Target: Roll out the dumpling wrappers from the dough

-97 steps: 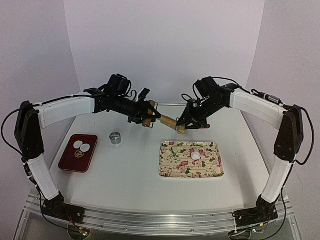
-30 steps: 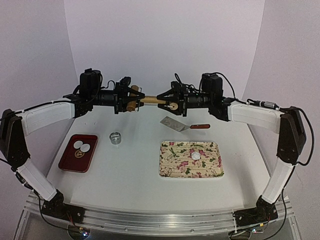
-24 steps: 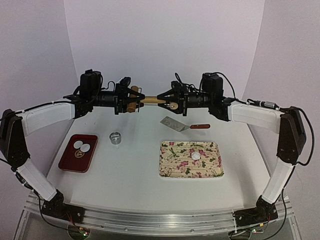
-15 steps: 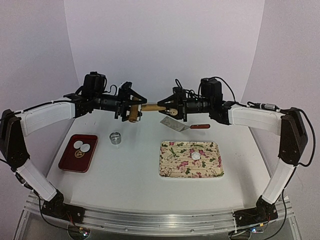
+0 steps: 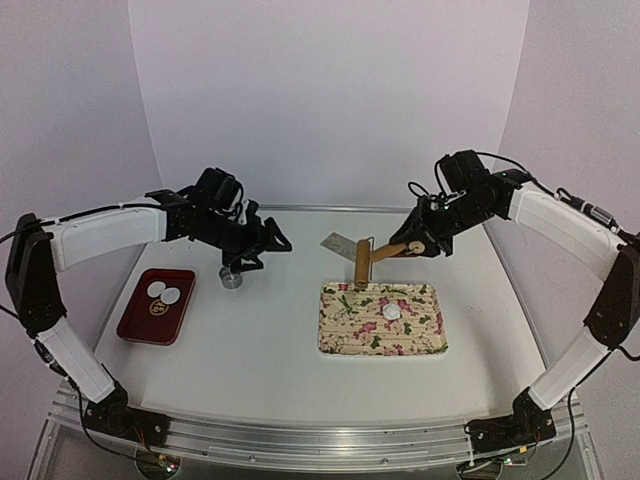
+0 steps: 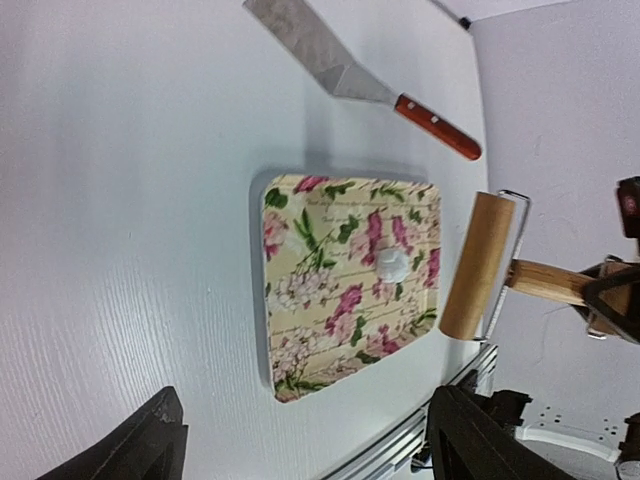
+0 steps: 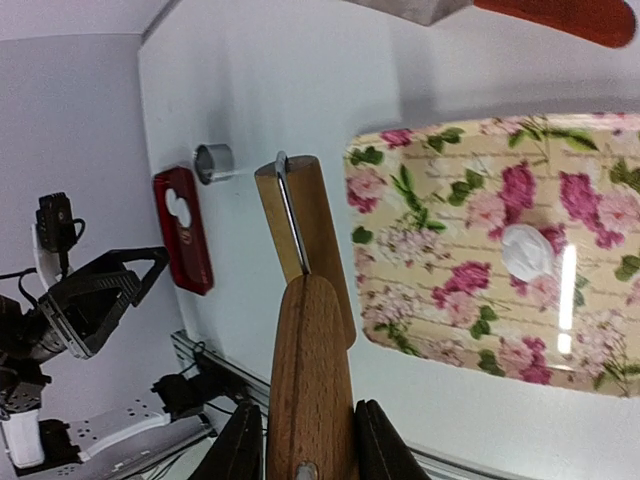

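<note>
A wooden rolling pin (image 5: 362,262) hangs over the far edge of the floral tray (image 5: 350,332), its handle (image 7: 310,380) clamped in my right gripper (image 5: 412,246). A small white lump of dough (image 5: 392,311) lies on that tray; it also shows as a dough lump (image 6: 392,264) from the left wrist and a dough lump (image 7: 528,250) from the right. Two dumpling wrappers (image 5: 164,292) rest in the red tray (image 5: 140,322). My left gripper (image 5: 262,252) is open and empty, just above and behind the metal ring (image 5: 232,277).
A metal spatula (image 6: 350,75) with a red handle lies behind the floral tray (image 6: 310,330), partly hidden by the rolling pin in the top view. The table's near edge has an aluminium rail (image 5: 320,440).
My left gripper has let go of the rolling pin, opened, and dropped left toward the metal ring. The right arm has swung the pin right and down to the floral tray's far edge.
</note>
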Controlling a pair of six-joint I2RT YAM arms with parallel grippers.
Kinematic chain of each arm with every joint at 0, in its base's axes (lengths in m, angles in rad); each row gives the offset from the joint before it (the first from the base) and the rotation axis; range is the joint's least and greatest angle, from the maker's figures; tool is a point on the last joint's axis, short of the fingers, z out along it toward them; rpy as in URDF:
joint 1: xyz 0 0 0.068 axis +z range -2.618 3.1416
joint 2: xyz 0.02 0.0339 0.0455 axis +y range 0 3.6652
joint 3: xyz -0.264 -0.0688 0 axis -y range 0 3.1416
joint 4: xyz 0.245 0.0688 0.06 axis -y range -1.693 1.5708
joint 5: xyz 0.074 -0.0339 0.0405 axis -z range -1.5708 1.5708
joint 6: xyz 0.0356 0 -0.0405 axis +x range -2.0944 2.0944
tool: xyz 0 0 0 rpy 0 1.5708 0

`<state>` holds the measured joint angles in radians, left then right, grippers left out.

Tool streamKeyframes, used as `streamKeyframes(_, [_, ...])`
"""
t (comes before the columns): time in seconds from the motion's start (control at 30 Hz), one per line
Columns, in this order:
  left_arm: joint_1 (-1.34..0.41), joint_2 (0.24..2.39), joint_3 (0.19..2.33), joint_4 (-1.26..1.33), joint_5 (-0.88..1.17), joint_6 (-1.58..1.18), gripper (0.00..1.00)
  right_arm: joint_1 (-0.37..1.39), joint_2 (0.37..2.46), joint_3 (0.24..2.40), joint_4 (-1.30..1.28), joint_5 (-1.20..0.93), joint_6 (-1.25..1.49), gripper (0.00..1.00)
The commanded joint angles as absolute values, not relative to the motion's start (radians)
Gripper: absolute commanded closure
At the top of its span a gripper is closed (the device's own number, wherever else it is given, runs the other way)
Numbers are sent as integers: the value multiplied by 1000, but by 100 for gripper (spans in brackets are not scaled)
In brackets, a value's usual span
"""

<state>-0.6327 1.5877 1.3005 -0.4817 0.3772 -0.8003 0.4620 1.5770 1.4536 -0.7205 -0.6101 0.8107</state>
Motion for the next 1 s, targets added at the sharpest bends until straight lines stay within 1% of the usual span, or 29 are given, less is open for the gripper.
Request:
streamKeyframes(0.0, [-708,1704,1361,-534,263,-843,20,472,1522,1550,-1074,-472,671,100])
streamKeyframes(0.17, [-767,1843,1435,-502,235,-859,29,473,1505,1557,-1209,-380,637,100])
streamKeyframes(0.33, [-822,1973,1507,-460,250,-876,38,475,1487,1530,-1230,-354,656,100])
streamKeyframes(0.47, [-849,2054,1572,-476,239,-874,42,475,1508,1546,-1251,-337,657,100])
streamKeyframes(0.7, [-853,2116,1599,-473,235,-858,48,474,1578,1579,-1236,-360,618,100])
streamKeyframes(0.9, [-853,2160,1644,-525,206,-815,53,474,1645,1619,-1203,-365,626,100])
streamKeyframes(0.97, [-853,2174,1659,-534,211,-803,57,474,1670,1637,-1200,-360,624,100])
